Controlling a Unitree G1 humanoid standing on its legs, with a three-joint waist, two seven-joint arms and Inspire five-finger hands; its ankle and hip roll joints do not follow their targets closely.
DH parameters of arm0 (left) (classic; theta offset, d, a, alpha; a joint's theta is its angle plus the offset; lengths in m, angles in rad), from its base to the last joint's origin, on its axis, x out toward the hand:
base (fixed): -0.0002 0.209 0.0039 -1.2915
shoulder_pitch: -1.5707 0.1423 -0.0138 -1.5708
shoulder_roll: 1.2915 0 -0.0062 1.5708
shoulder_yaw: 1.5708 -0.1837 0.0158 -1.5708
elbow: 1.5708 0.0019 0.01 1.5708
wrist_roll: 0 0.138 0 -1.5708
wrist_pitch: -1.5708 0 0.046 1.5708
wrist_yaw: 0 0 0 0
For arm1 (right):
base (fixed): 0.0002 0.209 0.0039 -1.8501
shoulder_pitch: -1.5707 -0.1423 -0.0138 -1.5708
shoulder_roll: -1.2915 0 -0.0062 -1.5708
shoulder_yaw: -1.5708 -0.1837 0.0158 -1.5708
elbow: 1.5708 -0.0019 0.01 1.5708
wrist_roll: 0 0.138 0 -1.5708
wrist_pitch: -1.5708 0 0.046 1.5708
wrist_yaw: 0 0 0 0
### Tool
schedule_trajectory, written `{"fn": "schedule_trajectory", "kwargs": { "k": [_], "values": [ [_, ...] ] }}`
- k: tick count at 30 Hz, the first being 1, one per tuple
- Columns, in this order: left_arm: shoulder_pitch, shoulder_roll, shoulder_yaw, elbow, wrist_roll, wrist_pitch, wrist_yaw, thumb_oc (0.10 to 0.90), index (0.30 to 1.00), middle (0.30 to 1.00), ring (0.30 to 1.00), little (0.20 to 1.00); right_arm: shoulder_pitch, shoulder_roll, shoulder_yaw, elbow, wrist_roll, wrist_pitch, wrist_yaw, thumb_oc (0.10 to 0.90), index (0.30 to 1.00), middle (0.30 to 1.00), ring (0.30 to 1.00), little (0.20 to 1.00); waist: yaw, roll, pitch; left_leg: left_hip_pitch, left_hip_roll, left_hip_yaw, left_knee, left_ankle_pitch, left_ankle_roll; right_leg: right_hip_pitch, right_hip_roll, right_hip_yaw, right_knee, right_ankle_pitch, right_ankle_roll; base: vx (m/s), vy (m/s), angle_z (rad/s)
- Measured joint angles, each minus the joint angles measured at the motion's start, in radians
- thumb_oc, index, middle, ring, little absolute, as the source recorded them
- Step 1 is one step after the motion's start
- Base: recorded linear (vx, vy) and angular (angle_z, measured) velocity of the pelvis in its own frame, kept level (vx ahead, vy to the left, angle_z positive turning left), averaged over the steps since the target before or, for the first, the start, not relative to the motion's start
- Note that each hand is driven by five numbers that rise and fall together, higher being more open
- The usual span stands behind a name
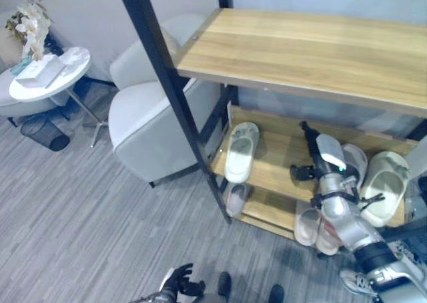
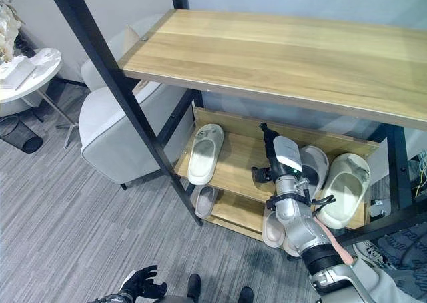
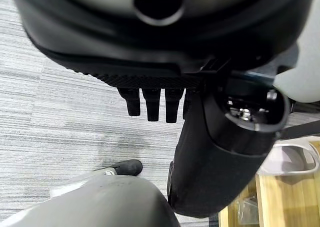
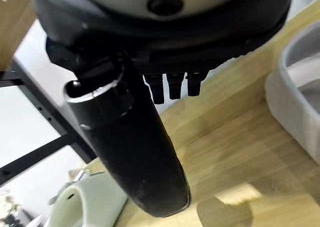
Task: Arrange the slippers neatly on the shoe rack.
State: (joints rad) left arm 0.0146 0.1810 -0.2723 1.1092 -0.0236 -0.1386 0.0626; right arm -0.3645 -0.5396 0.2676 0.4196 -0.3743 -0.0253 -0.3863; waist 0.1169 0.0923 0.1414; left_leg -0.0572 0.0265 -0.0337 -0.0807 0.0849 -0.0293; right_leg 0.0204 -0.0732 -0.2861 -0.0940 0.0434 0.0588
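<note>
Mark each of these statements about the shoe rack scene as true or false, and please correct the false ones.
1. The right hand reaches over the middle shelf of the shoe rack. True.
2. The right hand holds a slipper. False: its fingers are straight and hold nothing.
3. A pale green slipper lies on the middle shelf near the rack's left end. True.
4. The top shelf carries two slippers. False: nothing lies on the part in view.
5. The left hand hangs low over the grey floor, away from the rack. True.
6. The armchair stands to the right of the rack. False: it stands to its left.
</note>
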Motion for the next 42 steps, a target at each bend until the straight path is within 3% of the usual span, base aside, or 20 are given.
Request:
{"fn": "schedule_trajectory", "kwargs": {
  "k": [6,19,35,42],
  "values": [
    [0.000,0.001,0.003,0.000,0.001,-0.001,0.014,0.800,0.900,0.900,0.900,0.900,0.017,0.022,-0.030,-0.033,0.083,-0.003,-0.002,0.800,0.900,0.900,0.900,0.900,0.000,-0.006,0.004,0.003,0.000,0.000,0.000,0.000,0.000,0.003,0.000,-0.001,0.000,-0.001,0.001,0.00,0.000,0.00],
    [0.000,0.003,0.041,0.001,0.039,-0.001,0.017,0.800,0.900,0.900,0.900,0.900,0.127,-0.025,-0.159,-0.133,0.020,-0.023,-0.003,0.800,0.900,0.900,0.900,0.900,-0.016,-0.027,0.018,0.011,-0.007,0.002,0.000,0.000,0.001,0.011,-0.007,0.001,0.000,-0.001,0.001,0.00,0.000,0.00],
    [-0.027,0.003,0.044,0.050,0.037,0.000,0.020,0.800,0.900,0.900,0.900,0.900,0.131,-0.066,-0.219,-0.131,-0.009,0.042,-0.031,0.800,0.900,0.900,0.900,0.900,-0.038,-0.033,0.023,0.002,-0.007,0.015,0.000,-0.002,0.002,-0.004,-0.009,0.012,0.000,-0.002,0.002,0.02,-0.007,-0.02],
    [-0.034,0.003,0.044,0.052,0.035,0.010,0.020,0.800,0.900,0.900,0.900,0.900,0.175,-0.056,-0.245,-0.139,0.025,0.040,-0.031,0.800,0.900,0.900,0.900,0.900,-0.045,-0.036,0.025,0.001,-0.008,0.029,0.000,-0.003,0.003,-0.008,-0.010,0.023,0.000,-0.002,0.002,0.04,0.000,-0.04]
  ]
}}
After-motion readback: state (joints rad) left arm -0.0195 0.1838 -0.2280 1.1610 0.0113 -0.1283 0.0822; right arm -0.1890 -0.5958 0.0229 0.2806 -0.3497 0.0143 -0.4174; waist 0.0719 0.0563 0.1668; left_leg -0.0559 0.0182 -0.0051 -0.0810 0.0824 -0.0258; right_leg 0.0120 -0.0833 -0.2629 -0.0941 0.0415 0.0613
